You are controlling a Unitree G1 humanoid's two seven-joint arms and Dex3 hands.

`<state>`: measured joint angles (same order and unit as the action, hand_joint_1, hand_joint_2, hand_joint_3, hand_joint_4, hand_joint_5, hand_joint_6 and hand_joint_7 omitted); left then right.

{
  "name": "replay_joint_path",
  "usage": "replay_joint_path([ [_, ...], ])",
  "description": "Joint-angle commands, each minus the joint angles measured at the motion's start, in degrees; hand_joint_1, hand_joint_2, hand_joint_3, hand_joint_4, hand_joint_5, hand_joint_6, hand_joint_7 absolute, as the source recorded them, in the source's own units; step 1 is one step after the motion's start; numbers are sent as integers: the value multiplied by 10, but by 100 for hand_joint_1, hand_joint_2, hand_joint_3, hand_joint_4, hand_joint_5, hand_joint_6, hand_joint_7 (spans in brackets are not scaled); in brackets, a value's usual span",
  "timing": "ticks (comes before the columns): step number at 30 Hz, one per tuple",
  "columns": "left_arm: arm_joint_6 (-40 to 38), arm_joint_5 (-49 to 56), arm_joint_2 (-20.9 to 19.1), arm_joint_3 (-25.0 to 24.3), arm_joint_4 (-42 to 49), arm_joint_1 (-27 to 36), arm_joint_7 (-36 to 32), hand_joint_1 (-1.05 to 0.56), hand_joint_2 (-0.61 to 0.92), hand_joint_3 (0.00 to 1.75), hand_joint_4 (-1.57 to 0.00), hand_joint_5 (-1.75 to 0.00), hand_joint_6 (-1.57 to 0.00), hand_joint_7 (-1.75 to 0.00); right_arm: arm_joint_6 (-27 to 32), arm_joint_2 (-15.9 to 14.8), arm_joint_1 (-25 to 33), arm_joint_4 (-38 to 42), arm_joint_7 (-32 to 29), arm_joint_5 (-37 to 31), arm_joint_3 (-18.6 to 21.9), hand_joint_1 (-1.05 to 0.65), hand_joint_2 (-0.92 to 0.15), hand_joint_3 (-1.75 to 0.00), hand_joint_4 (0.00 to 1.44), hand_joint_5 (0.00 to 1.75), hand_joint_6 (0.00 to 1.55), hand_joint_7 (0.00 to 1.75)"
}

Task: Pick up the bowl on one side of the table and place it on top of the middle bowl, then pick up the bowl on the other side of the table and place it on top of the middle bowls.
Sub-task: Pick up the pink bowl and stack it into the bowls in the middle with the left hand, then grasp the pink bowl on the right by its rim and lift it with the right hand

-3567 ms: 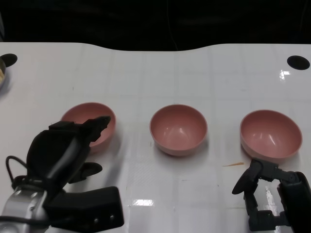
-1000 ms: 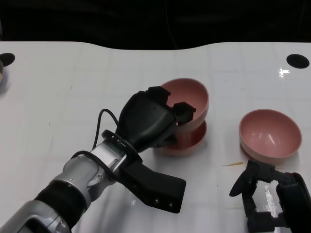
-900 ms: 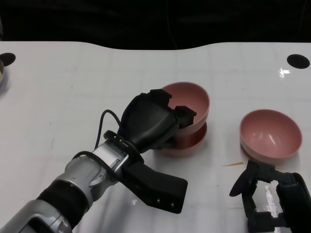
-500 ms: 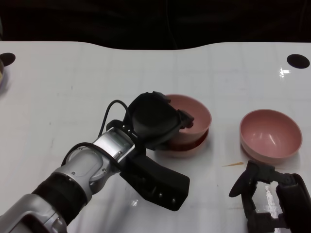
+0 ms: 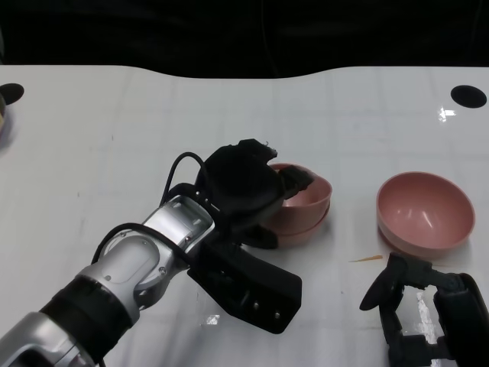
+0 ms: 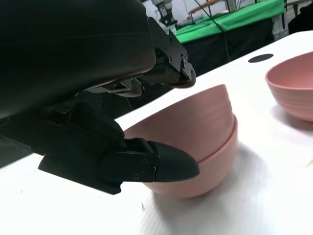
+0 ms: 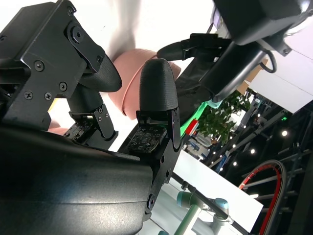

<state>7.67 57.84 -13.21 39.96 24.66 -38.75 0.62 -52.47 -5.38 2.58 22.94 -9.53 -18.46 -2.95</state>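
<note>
Now my left hand (image 5: 248,183) is letting go of the upper bowl (image 5: 306,200) nested in the middle bowl (image 5: 302,229).

From the left wrist view I see one finger hooked over the upper bowl's rim and the thumb (image 6: 161,166) by its outer wall, but the fingers are open around that bowl; it sits inside the lower one, tilted, and neither bowl shows any contents. Beyond those fingertips, well apart, the third bowl (image 5: 425,212) stands alone and holds nothing I can see. My right hand (image 5: 416,310) hovers above the table (image 5: 153,122) just short of that bowl, fingers apart, holding nothing.
</note>
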Motion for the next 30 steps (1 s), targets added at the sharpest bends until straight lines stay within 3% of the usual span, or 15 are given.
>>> replay_joint_path([
  [1,-9,-13,-17,-16,-35,14,32,-94,92,60,-18,-2,-19,0,-6,-7,1,-1,-1,9,2,11,-16,-163,89,162,87,128],
  [13,-19,-39,-47,-58,-134,57,86,-98,92,59,-12,0,-11,0,-7,-9,1,-2,0,8,2,12,-18,-158,87,165,86,128],
  [25,18,-62,-73,-115,-186,127,21,-93,92,53,-3,0,0,0,-5,-9,2,-4,-5,1,4,13,-17,-159,88,166,87,128],
  [30,82,-118,-96,-171,-214,202,-51,-86,92,46,-8,-4,-4,-2,-6,-6,1,-2,-6,1,3,12,-17,-159,89,164,88,128],
])
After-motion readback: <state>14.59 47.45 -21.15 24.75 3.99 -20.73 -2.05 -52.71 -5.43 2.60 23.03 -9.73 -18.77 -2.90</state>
